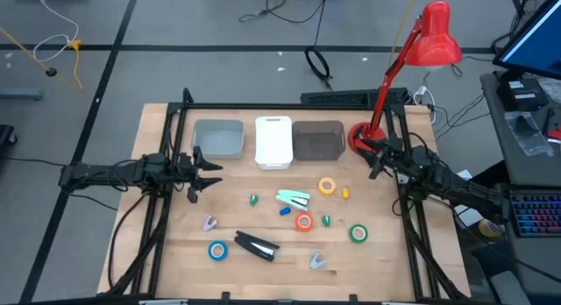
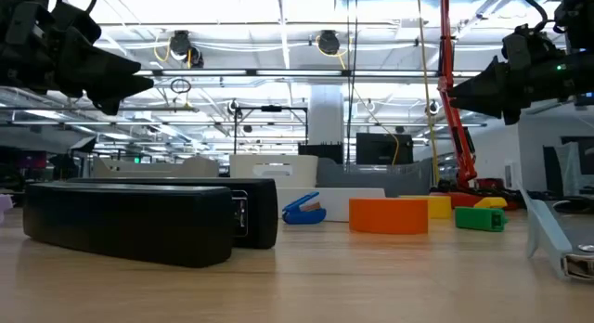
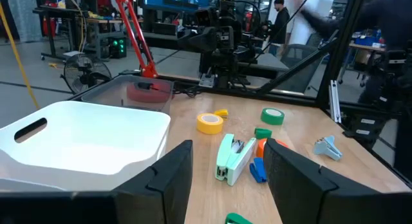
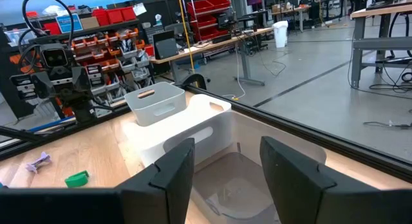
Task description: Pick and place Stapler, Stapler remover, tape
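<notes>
Tape rolls (image 1: 327,186) untouched on table; left end effector (image 1: 195,175), right end effector (image 1: 375,159) both part open, empty.

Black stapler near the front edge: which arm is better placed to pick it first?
Probably the left. The black stapler lies left of the table's middle, nearer the left tool, which hangs open beside the grey bin. The right tool, also open, waits by the lamp base, farther off.
</notes>
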